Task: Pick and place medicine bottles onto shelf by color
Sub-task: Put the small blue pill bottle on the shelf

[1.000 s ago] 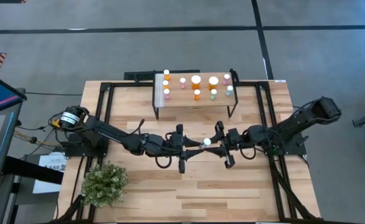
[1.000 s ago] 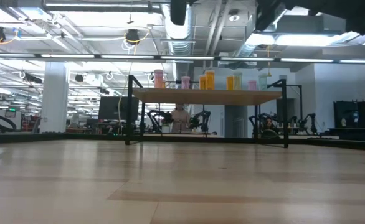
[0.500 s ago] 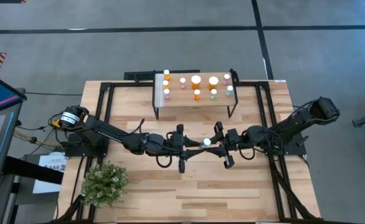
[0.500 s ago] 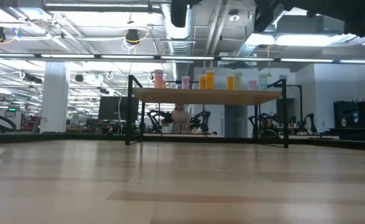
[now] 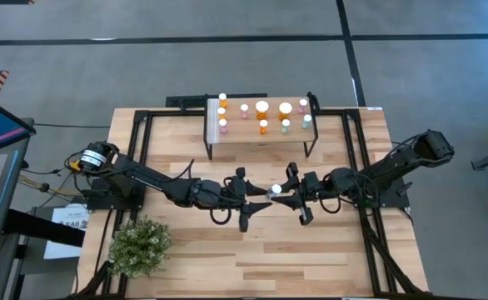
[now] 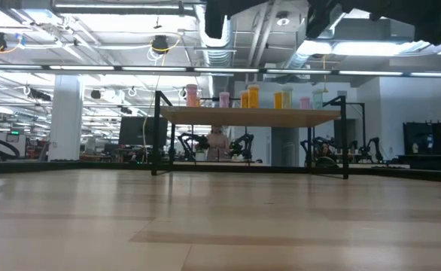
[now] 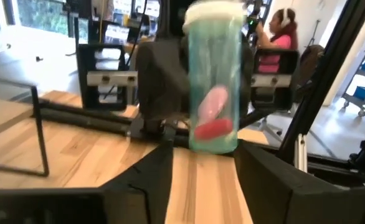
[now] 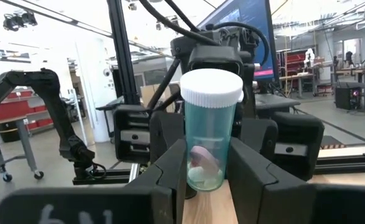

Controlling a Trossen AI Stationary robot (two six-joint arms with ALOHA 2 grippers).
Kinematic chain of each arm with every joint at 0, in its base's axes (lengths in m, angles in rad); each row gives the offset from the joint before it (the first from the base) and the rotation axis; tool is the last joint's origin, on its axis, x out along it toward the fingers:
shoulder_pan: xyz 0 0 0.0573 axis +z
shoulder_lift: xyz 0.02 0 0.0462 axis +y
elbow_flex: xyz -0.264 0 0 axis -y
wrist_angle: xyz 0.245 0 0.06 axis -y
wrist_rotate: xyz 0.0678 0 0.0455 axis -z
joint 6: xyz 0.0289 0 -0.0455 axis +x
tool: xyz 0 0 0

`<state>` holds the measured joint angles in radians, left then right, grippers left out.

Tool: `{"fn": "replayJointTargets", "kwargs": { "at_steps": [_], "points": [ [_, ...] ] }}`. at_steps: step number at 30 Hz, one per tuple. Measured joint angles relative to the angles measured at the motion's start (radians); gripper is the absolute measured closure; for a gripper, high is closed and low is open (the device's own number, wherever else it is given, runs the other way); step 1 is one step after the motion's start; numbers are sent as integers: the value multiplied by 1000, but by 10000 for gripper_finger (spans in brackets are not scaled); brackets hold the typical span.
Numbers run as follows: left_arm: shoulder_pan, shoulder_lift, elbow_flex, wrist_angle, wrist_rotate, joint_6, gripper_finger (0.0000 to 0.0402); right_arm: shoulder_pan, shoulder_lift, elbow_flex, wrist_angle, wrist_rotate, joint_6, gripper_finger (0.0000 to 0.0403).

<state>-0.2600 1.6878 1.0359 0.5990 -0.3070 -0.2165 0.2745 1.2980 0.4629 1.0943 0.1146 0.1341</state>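
Left gripper (image 5: 259, 198) released, bottle (image 8: 208, 134) between right fingers (image 8: 170, 163)

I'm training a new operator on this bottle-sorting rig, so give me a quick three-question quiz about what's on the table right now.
1. Multiple choice: what colour is the body of the bottle between the fingers of the right gripper? A orange, B pale green, C pink.
2. True or false: the shelf has no capped bottles standing on it.
3. Fill in: the leafy plant sits at the table edge on the side of the ___ arm.

Key: 1 B. 2 False, as several capped bottles stand on the shelf. 3 left.
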Motion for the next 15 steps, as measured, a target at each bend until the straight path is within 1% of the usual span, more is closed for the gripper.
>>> {"fn": "replayJointTargets", "kwargs": {
  "at_steps": [5, 11, 13, 15],
  "points": [
    [0, -14, 0, -94, -4, -15, 223, 0, -1, 0, -12, 0, -1, 294],
    [-2, -117, -1, -281, -22, -84, 215, -9, -3, 0, -65, -1, -11, 294],
    [-14, -139, -1, -315, -77, -113, 216, -17, -3, 0, -85, 1, -11, 294],
    [-35, -143, -1, -314, -177, -123, 218, -24, -3, 0, -116, 30, -11, 294]
  ]
}}
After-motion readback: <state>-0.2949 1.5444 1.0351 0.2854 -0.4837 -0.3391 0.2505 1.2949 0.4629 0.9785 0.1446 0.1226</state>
